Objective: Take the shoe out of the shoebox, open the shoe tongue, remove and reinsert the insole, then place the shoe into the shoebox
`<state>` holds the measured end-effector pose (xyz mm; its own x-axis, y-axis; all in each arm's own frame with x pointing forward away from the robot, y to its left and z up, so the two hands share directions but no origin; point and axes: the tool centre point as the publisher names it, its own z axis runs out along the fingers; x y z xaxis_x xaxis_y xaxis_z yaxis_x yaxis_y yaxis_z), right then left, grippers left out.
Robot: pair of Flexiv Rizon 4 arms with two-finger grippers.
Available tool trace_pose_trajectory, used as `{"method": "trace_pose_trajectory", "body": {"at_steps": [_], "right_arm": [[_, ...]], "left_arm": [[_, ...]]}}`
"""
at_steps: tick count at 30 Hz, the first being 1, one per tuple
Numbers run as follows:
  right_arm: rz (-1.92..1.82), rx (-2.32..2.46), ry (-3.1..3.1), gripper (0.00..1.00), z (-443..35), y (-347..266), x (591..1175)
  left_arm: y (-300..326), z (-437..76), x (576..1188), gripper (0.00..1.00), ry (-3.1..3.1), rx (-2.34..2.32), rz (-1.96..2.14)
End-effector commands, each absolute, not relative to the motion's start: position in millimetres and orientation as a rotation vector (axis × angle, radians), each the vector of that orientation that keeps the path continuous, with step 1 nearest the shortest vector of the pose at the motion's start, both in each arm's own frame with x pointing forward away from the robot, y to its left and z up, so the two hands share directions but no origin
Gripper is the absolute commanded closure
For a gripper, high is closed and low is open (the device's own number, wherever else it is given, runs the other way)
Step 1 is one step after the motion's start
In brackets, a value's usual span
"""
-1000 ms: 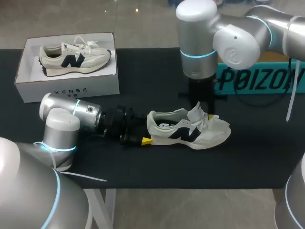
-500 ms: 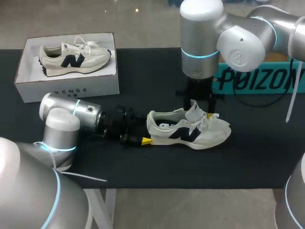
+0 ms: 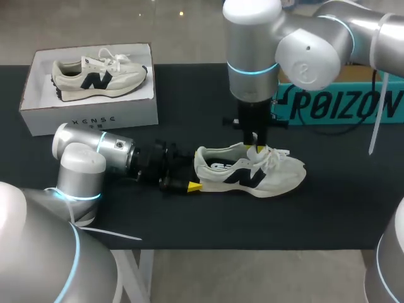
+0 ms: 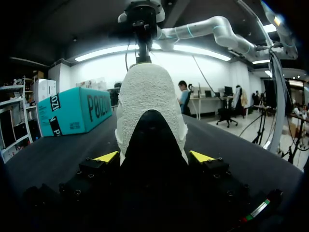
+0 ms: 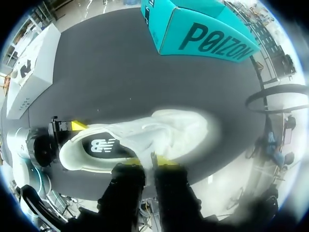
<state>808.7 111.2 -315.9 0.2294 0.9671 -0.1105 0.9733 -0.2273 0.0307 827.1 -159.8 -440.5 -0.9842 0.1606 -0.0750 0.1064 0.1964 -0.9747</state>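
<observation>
Robotics lab, silver left arm and right arm with blue-lit joint rings at a black-topped table, white shoebox and teal carton staged on it, cable trailing beside carton.

Shoebox sits far left on the desk, toward the back; a second shoe lies inside it. The shoe is mid-desk, in front and right of the shoebox, heel left, toe right. Left end effector is at the heel, a finger touching each side. Right end effector is directly above, pinching the tongue area. A large box lies behind the shoe, back right.
</observation>
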Motion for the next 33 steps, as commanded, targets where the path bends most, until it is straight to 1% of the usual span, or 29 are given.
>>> {"method": "trace_pose_trajectory", "body": {"at_steps": [1,18,32,33], "right_arm": [[-0.101,2.409,1.883,1.00,-317.6,104.6,808.0],[-0.021,2.576,1.792,1.00,-314.5,59.2,806.3],[0.030,2.646,1.792,1.00,-313.0,51.7,807.6],[0.028,2.645,1.803,0.98,-313.0,53.4,807.5]], "left_arm": [[-161.7,-447.1,829.3,1.00,-2.395,-0.267,1.949],[-161.7,-447.1,829.3,1.00,-2.395,-0.267,1.949],[-161.7,-447.1,829.3,1.00,-2.395,-0.267,1.949],[-161.7,-447.1,829.3,1.00,-2.395,-0.267,1.949]]}}
